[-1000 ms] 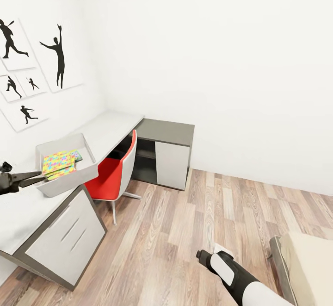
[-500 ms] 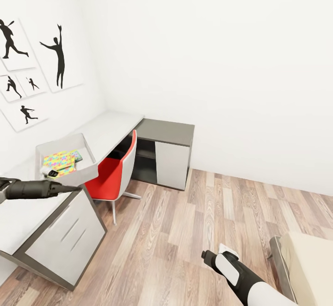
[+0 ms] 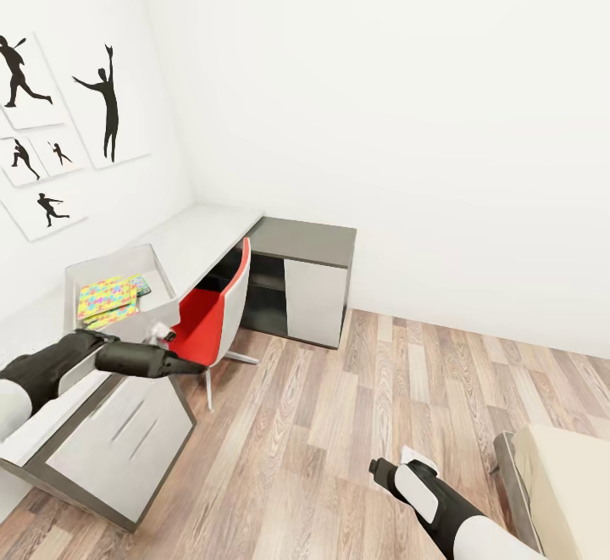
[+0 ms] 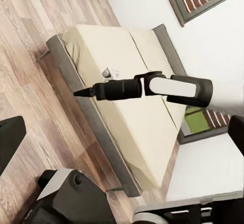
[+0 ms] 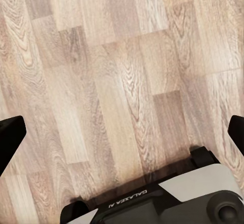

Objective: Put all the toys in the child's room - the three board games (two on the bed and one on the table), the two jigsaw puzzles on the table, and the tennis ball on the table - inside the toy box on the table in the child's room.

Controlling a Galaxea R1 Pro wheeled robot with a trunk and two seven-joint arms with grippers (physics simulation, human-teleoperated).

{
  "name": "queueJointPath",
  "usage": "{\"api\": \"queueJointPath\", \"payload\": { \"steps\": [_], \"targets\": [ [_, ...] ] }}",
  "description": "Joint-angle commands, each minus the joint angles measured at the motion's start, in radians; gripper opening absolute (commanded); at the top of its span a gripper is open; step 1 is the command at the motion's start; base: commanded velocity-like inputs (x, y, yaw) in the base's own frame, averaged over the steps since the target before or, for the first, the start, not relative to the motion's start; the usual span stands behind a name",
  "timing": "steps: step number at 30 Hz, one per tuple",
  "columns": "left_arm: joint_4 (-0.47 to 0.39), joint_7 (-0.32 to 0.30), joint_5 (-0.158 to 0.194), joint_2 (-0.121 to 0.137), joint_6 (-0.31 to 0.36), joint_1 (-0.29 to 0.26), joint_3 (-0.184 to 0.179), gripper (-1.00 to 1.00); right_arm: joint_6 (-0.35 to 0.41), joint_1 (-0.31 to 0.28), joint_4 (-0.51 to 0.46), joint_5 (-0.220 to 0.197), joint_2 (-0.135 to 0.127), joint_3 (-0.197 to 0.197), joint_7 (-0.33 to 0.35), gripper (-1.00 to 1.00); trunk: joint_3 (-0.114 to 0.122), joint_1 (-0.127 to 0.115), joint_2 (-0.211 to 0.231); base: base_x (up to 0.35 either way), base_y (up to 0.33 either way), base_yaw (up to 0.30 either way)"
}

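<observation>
The light grey toy box stands on the pale table at the left. A bright jigsaw puzzle lies flat inside it, and the edge of a small blue-green board game shows beside it. My left gripper is past the table's front edge, below the toy box and beside the red chair, open and empty. My right gripper hangs low over the wood floor, open and empty. The bed shows a bare beige mattress in the left wrist view. The tennis ball is out of view.
A red chair is tucked under the table. A white drawer cabinet closes the table's near end, and a lower dark grey desk stands in the corner. The bed's corner is at the lower right. Wood floor lies between.
My left arm has drawn back from over the toy box and swung right, past the table's edge toward the chair. The puzzle stays in the box. The right arm has barely shifted.
</observation>
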Motion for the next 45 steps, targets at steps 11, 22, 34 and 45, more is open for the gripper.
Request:
{"api": "queueJointPath", "payload": {
  "steps": [11,22,34,45],
  "targets": [
    [0.07,0.423,0.01,-0.229,0.015,0.034,-0.05,1.0,0.005,-0.001,0.025,-0.002,-0.002,0.002,-0.007,1.0,-0.002,0.001,-0.002,0.0,0.0,0.0],
    [0.337,0.899,0.008,-0.407,-0.08,0.1,-0.057,1.0,0.004,-0.001,0.042,-0.002,-0.002,0.003,-0.007,1.0,-0.002,0.001,-0.002,0.0,0.0,0.0],
    [0.356,1.334,0.011,-0.446,-0.26,0.323,-0.057,1.0,0.004,-0.001,0.054,-0.001,0.001,0.004,-0.007,1.0,-0.002,0.001,-0.002,0.0,0.0,0.0],
    [0.461,1.46,0.01,-0.447,-0.473,0.506,-0.058,1.0,-0.056,0.077,0.201,0.001,0.017,0.041,-0.007,1.0,-0.002,0.001,-0.002,0.0,0.0,0.0]
  ]
}}
